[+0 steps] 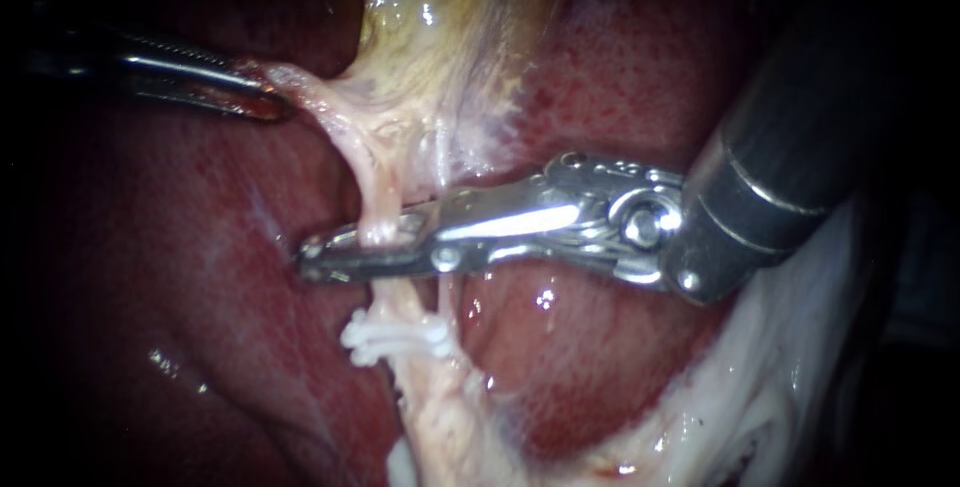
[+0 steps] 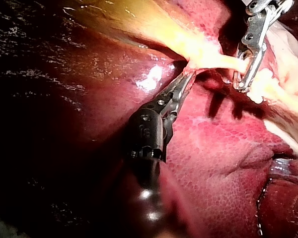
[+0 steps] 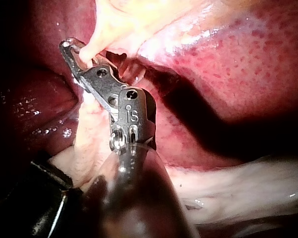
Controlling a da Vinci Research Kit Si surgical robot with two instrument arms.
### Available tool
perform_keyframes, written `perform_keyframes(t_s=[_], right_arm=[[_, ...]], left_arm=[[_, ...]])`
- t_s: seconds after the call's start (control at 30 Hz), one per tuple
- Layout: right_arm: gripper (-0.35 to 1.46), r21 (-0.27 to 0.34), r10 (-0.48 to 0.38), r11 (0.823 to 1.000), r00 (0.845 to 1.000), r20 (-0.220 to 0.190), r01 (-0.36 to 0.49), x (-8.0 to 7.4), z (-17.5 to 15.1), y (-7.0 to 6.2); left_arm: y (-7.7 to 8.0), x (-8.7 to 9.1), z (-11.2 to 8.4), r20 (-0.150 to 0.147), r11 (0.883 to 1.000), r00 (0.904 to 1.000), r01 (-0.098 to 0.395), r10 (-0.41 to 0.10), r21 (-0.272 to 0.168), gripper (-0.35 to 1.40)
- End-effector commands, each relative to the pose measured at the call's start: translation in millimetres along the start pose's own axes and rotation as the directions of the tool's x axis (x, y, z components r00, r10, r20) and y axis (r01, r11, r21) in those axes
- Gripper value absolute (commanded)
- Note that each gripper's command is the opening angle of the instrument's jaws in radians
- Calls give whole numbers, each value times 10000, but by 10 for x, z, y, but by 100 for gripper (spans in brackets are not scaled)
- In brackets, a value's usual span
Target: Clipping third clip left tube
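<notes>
Left tube [image 1: 375,187] runs upright, crossing level right instrument [image 1: 306,257] at right angles; its 2 jaws clamp tube just above white clips [image 1: 395,337]; left instrument [image 1: 268,97] jaws pinch tissue [image 1: 310,87].

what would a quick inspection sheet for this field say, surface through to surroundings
surface: liver, red and wet
job's things: tube stretched from the gallbladder; white clips already on the tube
clutter: nothing seen
instruments: left instrument shut on a tissue strand beside the gallbladder; right instrument shut on the tube, between gallbladder and white clips
cables: nothing seen
surroundings: pale tissue at the liver's edge, dark beyond
</notes>
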Motion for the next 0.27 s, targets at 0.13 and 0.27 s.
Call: perform_keyframes(t_s=[0.13, 0.27], right_arm=[[-35, 99, 15, 10000, 10000, 50, -15, -1, 1, -1], [-35, 176, 112, 9998, 9999, 92, -114, -1, 1, -1]], left_arm=[[0, 0, 0, 0, 10000, 10000, 1, -1, 0, -35], [-1, 0, 0, 0, 10000, 10000, 2, -2, 0, -35]])
